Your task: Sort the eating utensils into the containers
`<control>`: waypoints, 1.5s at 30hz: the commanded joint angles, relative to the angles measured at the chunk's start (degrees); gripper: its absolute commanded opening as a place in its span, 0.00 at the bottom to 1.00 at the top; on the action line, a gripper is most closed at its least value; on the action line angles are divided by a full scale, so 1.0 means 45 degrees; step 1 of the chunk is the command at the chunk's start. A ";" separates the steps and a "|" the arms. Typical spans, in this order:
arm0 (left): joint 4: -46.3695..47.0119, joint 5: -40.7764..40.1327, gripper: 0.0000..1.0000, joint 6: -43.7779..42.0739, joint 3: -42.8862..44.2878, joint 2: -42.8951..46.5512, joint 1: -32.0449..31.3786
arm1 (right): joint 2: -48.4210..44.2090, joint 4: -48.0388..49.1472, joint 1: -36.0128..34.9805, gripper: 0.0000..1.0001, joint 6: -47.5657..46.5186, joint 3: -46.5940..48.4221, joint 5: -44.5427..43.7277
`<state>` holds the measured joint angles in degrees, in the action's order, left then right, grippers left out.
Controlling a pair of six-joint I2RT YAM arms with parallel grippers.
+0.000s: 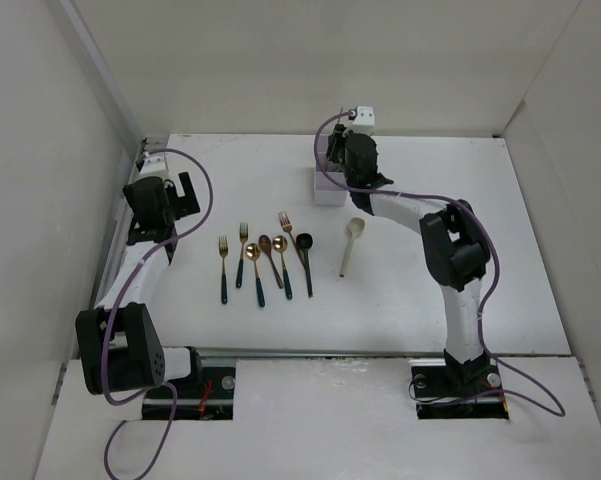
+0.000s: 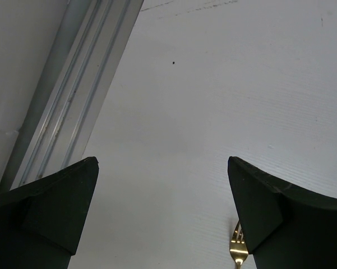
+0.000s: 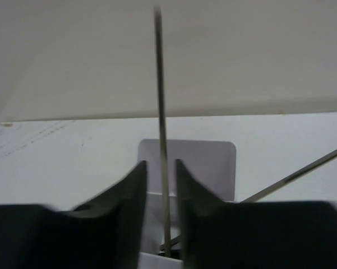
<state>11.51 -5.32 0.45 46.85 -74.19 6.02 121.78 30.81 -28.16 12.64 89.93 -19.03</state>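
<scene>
Several eating utensils lie in a row mid-table: gold-headed forks [image 1: 222, 245] and spoons [image 1: 251, 251] with dark handles, a copper fork [image 1: 285, 220], a black spoon [image 1: 305, 243] and a pale spoon [image 1: 355, 228]. The white container [image 1: 330, 188] sits at the back, under my right gripper [image 1: 338, 160]. In the right wrist view a thin grey chopstick [image 3: 161, 112] stands upright in the container [image 3: 213, 162], between the slightly parted fingers of the right gripper [image 3: 161, 174], with a gap on each side. A second chopstick [image 3: 303, 174] leans right. My left gripper [image 2: 162, 162] is wide open over bare table, with a gold fork head [image 2: 238, 246] by its right finger.
An aluminium rail [image 2: 73, 106] runs along the table's left edge, close to the left gripper [image 1: 185, 195]. White walls enclose the table on the left, back and right. The right arm's purple cable [image 1: 420, 195] loops above the table behind the pale spoon.
</scene>
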 commanded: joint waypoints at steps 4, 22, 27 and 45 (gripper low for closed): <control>0.0880 -0.0225 1.00 0.0719 -0.0448 0.0452 0.0029 | -0.1278 0.0068 -0.0089 0.47 -0.0484 -0.0608 0.0164; -0.2008 0.3564 0.74 -0.1562 -0.0411 0.0901 -0.3194 | -0.6768 -1.0518 -0.0988 0.83 0.3264 -0.4533 0.0651; -0.2616 0.4464 0.73 -0.2988 -0.0001 0.0630 -0.6391 | -0.7293 -1.1162 -0.0695 0.74 0.4355 -0.5413 0.0948; -0.3181 0.5814 0.43 -0.0254 0.2712 -0.4487 -0.9792 | -1.3115 -1.1573 -0.0441 0.69 0.4026 -0.8577 -0.0616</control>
<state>-1.98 20.56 0.16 54.76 -93.69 -34.26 64.79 -21.41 -30.41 31.92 52.69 -19.77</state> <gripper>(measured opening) 0.424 0.688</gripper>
